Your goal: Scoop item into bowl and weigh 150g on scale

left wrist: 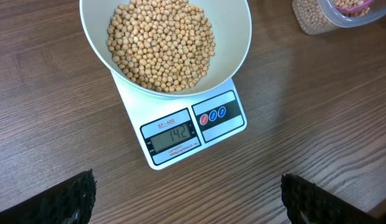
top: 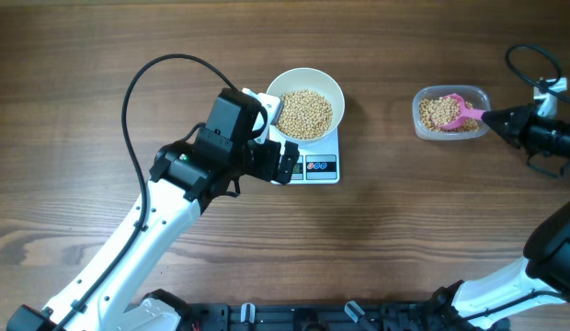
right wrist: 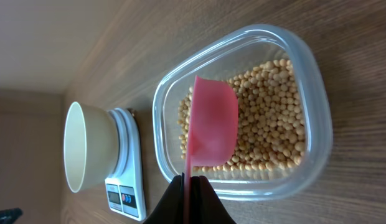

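The white bowl [top: 305,103] [left wrist: 236,37] [right wrist: 78,149] sits on the white scale [top: 320,165] [left wrist: 192,129] [right wrist: 126,180], holding a heap of tan beans [top: 306,113] [left wrist: 160,45]. The display reads 142. My left gripper [top: 283,164] [left wrist: 187,202] hangs open over the left edge of the scale, nothing between its fingers. At the right, my right gripper [top: 492,117] [right wrist: 190,186] is shut on the handle of a pink scoop [top: 461,112] [right wrist: 210,124], whose cup rests in a clear tub [top: 451,112] [right wrist: 311,155] of beans [right wrist: 274,118].
The left arm's black cable [top: 138,83] loops over the table at the left. The wooden table [top: 395,230] surrounds both containers. The right arm's base [top: 506,285] stands at the lower right.
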`<state>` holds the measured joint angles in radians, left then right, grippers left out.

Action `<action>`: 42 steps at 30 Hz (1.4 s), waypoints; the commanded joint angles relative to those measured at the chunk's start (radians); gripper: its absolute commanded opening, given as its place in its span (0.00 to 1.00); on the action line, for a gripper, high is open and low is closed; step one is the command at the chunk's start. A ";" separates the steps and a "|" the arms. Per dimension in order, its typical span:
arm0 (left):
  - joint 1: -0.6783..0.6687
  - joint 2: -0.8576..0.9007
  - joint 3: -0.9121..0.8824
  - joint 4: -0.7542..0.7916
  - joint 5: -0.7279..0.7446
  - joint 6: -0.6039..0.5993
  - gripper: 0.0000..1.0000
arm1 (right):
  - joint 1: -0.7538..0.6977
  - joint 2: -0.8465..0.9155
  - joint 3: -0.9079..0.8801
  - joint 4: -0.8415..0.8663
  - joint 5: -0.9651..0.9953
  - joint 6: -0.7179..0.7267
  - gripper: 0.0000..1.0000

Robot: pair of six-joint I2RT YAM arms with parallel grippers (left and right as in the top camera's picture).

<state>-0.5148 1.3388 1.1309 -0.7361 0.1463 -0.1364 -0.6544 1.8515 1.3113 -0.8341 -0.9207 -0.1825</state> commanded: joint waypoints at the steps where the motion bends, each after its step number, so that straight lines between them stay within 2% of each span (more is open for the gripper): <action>1: 0.007 -0.003 0.015 0.003 -0.006 -0.005 1.00 | -0.035 0.019 0.005 -0.022 -0.074 0.003 0.04; 10: 0.007 -0.003 0.015 0.003 -0.006 -0.005 1.00 | -0.116 0.019 0.005 -0.079 -0.190 0.002 0.04; 23: 0.007 -0.003 0.015 0.003 -0.006 -0.005 1.00 | -0.124 0.019 0.005 -0.148 -0.323 -0.002 0.04; 27: 0.007 -0.003 0.015 0.003 -0.006 -0.005 1.00 | -0.112 0.019 0.005 -0.227 -0.412 -0.097 0.04; 35: 0.007 -0.003 0.015 0.003 -0.006 -0.005 1.00 | -0.022 0.019 0.005 -0.302 -0.486 -0.128 0.04; 42: 0.007 -0.003 0.015 0.003 -0.006 -0.005 1.00 | 0.172 0.018 0.005 -0.291 -0.540 -0.102 0.04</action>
<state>-0.5148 1.3388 1.1309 -0.7361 0.1463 -0.1364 -0.5507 1.8519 1.3113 -1.1332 -1.3701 -0.2810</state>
